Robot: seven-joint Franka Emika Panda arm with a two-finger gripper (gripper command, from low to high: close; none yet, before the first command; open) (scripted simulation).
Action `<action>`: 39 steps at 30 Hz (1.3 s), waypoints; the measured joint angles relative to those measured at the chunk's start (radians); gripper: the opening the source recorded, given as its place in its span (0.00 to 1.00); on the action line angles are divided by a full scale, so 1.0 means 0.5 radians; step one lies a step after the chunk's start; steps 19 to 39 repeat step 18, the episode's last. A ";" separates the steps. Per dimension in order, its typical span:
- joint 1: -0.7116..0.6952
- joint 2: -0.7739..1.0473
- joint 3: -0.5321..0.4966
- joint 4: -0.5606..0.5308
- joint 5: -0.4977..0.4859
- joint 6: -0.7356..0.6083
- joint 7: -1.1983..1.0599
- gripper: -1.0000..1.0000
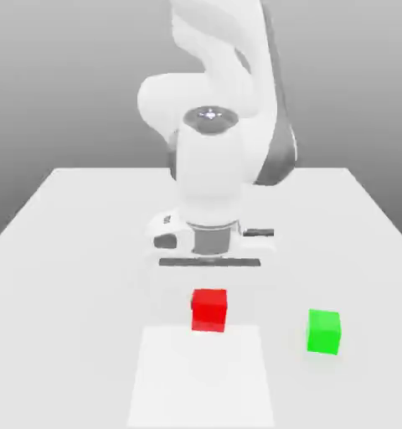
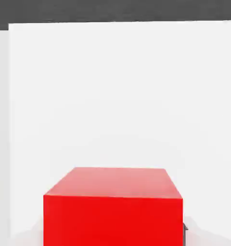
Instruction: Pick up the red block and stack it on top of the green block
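The red block (image 1: 209, 309) sits directly under my downward-pointing gripper (image 1: 209, 295), close to the far edge of a paler square on the table. In the hand view the red block (image 2: 113, 206) looms very near, and a dark pad edge (image 2: 185, 233) presses against its side, so the gripper is shut on it. I cannot tell whether the block rests on the table or hangs just above it. The green block (image 1: 323, 331) stands alone on the table toward the exterior view's right, a little nearer the camera than the red one.
The white table (image 1: 62, 251) stretches wide on both sides of the arm. A paler square patch (image 1: 203, 381) lies on it in front of the red block. The arm's white body (image 1: 211, 167) rises behind the hand.
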State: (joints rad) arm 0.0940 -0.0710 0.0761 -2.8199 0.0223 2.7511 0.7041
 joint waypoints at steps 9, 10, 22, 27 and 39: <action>0.470 -0.041 0.290 0.101 0.044 -0.143 -0.679 0.00; 0.484 0.007 0.299 0.106 0.019 -0.101 -0.680 0.00; 0.520 0.374 0.229 0.125 -0.217 0.238 -0.530 1.00; 0.520 0.374 0.229 0.125 -0.217 0.238 -0.530 1.00; 0.520 0.374 0.229 0.125 -0.217 0.238 -0.530 1.00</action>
